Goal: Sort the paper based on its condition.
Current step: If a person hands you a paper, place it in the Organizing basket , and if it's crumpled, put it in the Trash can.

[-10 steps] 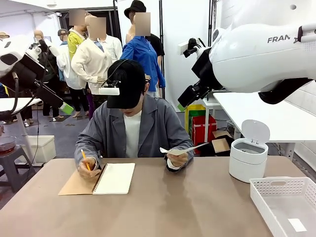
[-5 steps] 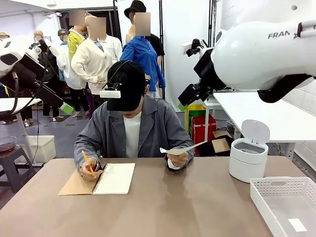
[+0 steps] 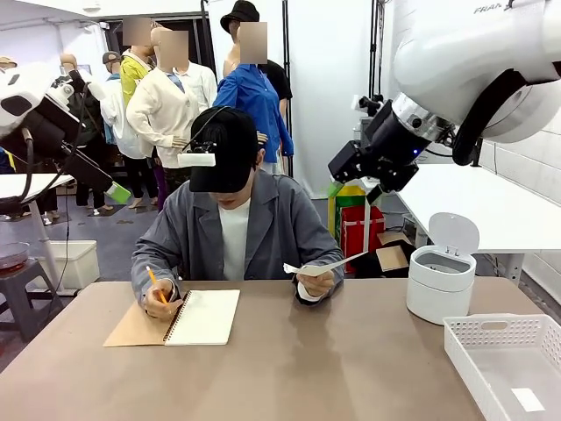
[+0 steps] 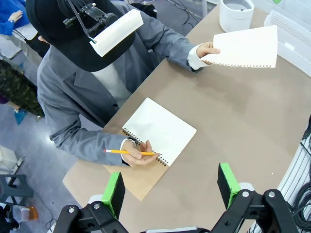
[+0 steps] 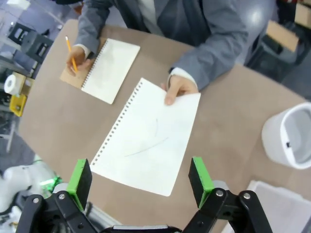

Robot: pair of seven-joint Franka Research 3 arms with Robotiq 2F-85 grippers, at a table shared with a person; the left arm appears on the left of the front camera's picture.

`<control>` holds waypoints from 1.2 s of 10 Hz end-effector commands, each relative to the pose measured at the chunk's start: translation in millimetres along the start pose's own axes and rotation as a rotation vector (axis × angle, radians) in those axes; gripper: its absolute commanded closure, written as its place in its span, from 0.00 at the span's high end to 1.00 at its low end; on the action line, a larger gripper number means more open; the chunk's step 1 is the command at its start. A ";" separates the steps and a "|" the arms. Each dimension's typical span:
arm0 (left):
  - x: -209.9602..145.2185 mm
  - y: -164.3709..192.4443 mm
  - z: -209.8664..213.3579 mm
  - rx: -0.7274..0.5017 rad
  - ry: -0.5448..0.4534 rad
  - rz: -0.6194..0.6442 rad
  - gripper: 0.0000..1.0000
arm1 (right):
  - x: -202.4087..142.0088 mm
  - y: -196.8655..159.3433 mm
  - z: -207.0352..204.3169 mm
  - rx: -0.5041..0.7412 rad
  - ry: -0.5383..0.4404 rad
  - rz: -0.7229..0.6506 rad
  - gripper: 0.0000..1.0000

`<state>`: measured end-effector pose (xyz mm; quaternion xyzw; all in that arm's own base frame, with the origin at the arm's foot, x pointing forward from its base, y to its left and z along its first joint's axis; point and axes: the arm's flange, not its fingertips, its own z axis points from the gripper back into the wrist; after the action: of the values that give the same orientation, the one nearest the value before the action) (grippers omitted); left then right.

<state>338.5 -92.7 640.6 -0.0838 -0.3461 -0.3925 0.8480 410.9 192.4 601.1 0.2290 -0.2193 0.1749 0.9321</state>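
The person's hand (image 5: 179,89) pinches one thin white paper (image 5: 148,138), with punched holes along one edge, above the desk's (image 3: 333,368) far edge. The right gripper (image 5: 140,175) hangs over it, spread and empty. The left gripper (image 4: 171,183) is spread above the spiral notebook (image 4: 159,130). A round lidded bin (image 3: 441,282) and a perforated plastic basket (image 3: 491,351) stand by the right edge.

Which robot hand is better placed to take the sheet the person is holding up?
Right. The right hand hangs open above the sheet, on the side with the bin and tray. The left hand, also open, sits over the notebook, farther from it.
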 end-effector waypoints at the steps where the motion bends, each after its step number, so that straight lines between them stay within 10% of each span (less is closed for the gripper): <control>1: -0.3 -0.7 0.2 -0.011 0.002 0.006 1.00 | 9.2 -13.6 -4.5 0.061 0.062 -0.123 1.00; 8: -0.3 -0.7 0.2 -0.011 0.002 0.006 1.00 | 1.4 -20.9 -9.8 0.033 0.057 -0.102 1.00; 9: -0.3 -0.7 0.2 -0.011 0.002 0.006 1.00 | 16.0 -43.1 -9.7 0.231 0.168 -0.414 1.00; 12: -0.3 -0.7 0.2 -0.011 0.002 0.006 1.00 | 47.7 -96.8 -31.8 0.477 0.251 -0.692 1.00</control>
<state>338.4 -92.9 640.5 -0.0839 -0.3460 -0.3926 0.8480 480.6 137.1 563.8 0.4403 -0.0009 -0.0088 0.8978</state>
